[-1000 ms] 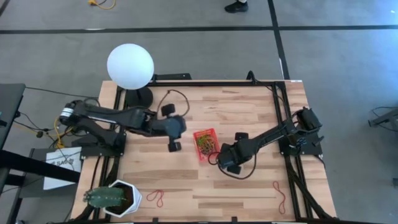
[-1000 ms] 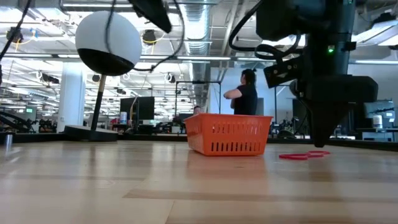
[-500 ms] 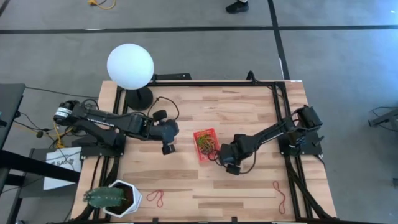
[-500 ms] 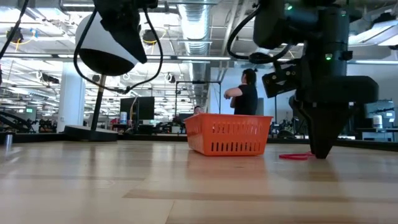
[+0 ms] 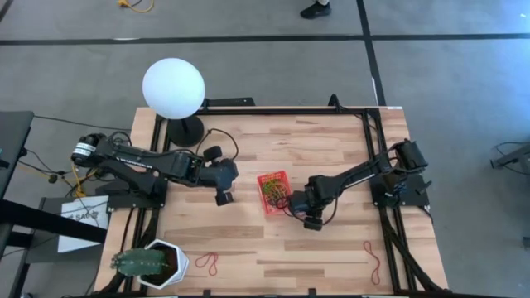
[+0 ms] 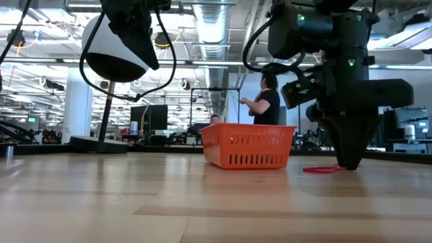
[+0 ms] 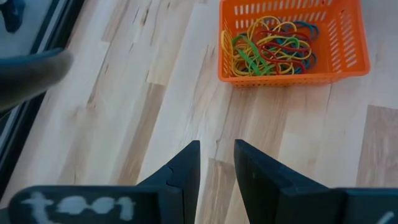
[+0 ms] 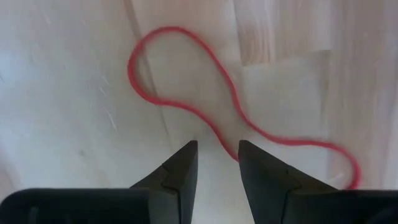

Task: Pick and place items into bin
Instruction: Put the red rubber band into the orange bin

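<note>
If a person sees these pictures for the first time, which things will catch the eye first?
Probably the small orange-red bin at the table's middle, full of coloured rubber bands. Right beside it, the right claw points down over a red band lying loose on the wood, fingers slightly apart. A big white globe lamp stands at the far left edge.

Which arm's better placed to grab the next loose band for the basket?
Right. The right gripper is down at the table, fingers open over a red rubber-band loop beside the small red mesh basket. The left gripper hangs raised, with nothing beneath it.
</note>
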`<action>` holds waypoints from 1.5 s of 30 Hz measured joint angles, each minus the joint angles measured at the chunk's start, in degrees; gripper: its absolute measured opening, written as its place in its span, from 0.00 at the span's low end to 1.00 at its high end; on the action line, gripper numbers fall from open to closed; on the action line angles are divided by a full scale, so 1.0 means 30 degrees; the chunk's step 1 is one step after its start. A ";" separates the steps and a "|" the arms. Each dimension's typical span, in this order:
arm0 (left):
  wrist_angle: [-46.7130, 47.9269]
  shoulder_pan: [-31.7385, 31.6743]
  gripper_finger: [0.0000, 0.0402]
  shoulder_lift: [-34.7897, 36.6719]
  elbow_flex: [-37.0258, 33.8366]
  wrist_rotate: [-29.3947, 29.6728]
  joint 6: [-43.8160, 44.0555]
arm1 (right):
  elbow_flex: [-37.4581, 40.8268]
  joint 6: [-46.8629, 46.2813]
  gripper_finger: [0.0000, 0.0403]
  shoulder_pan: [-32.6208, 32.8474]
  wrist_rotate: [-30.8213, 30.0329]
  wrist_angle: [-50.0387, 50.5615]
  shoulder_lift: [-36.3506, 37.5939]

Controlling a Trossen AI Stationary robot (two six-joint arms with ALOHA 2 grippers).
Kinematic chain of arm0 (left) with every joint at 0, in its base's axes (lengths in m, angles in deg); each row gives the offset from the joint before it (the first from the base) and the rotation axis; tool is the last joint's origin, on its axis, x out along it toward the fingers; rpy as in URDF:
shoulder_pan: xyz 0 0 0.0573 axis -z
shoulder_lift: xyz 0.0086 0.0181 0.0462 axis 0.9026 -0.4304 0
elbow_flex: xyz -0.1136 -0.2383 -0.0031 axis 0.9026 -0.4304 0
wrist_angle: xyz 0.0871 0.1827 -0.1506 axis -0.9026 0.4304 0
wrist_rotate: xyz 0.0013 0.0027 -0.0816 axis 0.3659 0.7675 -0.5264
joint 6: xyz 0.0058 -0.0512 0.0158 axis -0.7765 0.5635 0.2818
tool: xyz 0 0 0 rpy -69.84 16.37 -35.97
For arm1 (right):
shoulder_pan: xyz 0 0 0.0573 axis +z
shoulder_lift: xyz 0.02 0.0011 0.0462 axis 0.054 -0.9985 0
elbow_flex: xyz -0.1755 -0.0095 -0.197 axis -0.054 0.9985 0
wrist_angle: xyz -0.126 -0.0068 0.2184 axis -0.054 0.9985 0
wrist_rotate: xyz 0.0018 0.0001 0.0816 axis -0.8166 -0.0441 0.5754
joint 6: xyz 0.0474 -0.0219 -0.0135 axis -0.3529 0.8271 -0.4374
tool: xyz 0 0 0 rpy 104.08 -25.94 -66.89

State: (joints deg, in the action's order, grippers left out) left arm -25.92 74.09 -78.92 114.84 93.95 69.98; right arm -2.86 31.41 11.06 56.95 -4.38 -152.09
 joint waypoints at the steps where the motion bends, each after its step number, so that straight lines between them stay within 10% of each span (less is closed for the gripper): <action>1: -0.0004 0.0000 0.22 0.0000 0.0000 0.0000 -0.0017 | -0.0203 0.0009 0.27 0.0036 0.0004 0.0239 0.0061; 21: -0.0051 0.0000 0.22 0.0000 0.0000 0.0007 -0.0115 | 0.1374 0.1180 0.27 -0.1291 0.1241 -0.1337 0.0287; 45: -0.0092 0.0004 0.22 0.0000 0.0000 0.0037 -0.0108 | -0.0232 -0.1023 0.01 0.0145 0.1634 -0.0544 0.2117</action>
State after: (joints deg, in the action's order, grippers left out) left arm -26.19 74.10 -78.92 114.84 94.07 69.66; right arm -3.55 28.34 11.50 61.85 -6.01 -145.74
